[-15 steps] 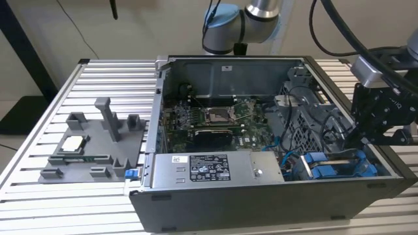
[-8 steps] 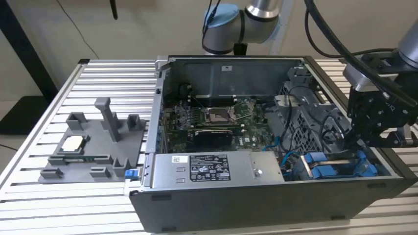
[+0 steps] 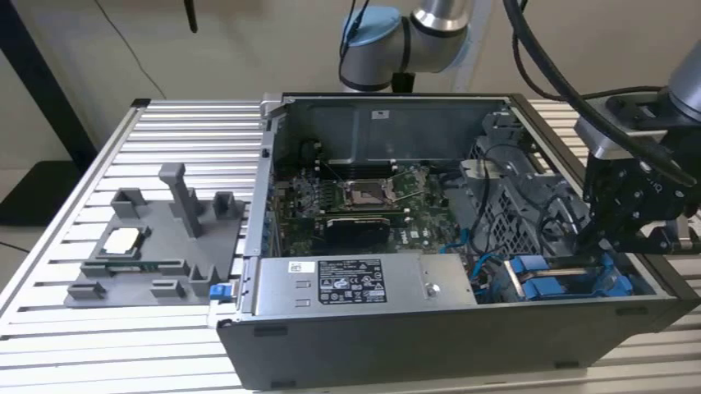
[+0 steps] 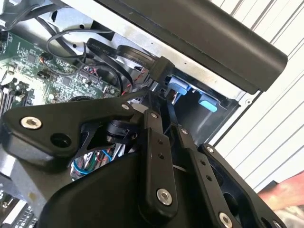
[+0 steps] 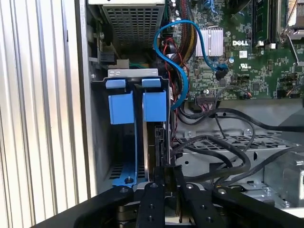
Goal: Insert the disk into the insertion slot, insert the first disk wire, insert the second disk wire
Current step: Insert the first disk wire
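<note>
The disk (image 5: pixel 156 135) stands on edge inside the insertion slot (image 5: pixel 97 137), its blue carrier tab (image 5: pixel 154 105) level with the neighbouring blue carrier (image 5: pixel 121 108). It therefore looks fully seated in this corner bay of the computer case (image 3: pixel 438 353). Close against the disk's exposed edge sits the gripper (image 5: pixel 168 173), its fingers drawn almost together on what appears to be a small black plug (image 4: pixel 162 70). The plug's cable (image 4: pixel 102 47) trails toward the motherboard (image 5: pixel 247 61). Pinched by its body, the plug seems lined up with the drive's connector side.

Black cables (image 5: pixel 213 142) crowd beside the pincer (image 5: pixel 167 176); the insertion slot (image 5: pixel 99 142) wall stands near its other side; a blue cable (image 5: pixel 183 80) loops ahead.
</note>
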You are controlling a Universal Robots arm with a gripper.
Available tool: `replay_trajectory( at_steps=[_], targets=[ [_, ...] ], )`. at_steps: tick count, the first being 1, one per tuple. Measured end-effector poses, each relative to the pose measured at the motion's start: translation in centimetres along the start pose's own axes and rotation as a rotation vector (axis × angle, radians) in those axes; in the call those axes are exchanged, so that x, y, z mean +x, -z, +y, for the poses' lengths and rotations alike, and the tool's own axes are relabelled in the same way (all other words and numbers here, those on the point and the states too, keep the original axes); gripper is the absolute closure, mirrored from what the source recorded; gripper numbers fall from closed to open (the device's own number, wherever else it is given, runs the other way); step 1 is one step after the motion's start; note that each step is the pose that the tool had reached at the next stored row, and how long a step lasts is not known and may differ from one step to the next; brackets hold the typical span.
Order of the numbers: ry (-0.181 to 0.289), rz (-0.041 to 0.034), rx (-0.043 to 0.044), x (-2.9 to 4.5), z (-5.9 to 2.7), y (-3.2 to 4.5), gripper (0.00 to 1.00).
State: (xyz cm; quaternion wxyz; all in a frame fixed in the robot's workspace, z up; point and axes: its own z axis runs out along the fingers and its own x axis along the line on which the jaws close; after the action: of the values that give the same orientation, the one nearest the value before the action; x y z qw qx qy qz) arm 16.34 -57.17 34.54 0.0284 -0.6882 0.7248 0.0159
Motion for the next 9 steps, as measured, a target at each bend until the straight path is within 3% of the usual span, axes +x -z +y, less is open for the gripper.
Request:
replay_trajectory(
  at_steps=[9],
  targets=[
    [-0.02,0.0005,0.0015,0.06,0.13,-0.42,0.81]
  ],
)
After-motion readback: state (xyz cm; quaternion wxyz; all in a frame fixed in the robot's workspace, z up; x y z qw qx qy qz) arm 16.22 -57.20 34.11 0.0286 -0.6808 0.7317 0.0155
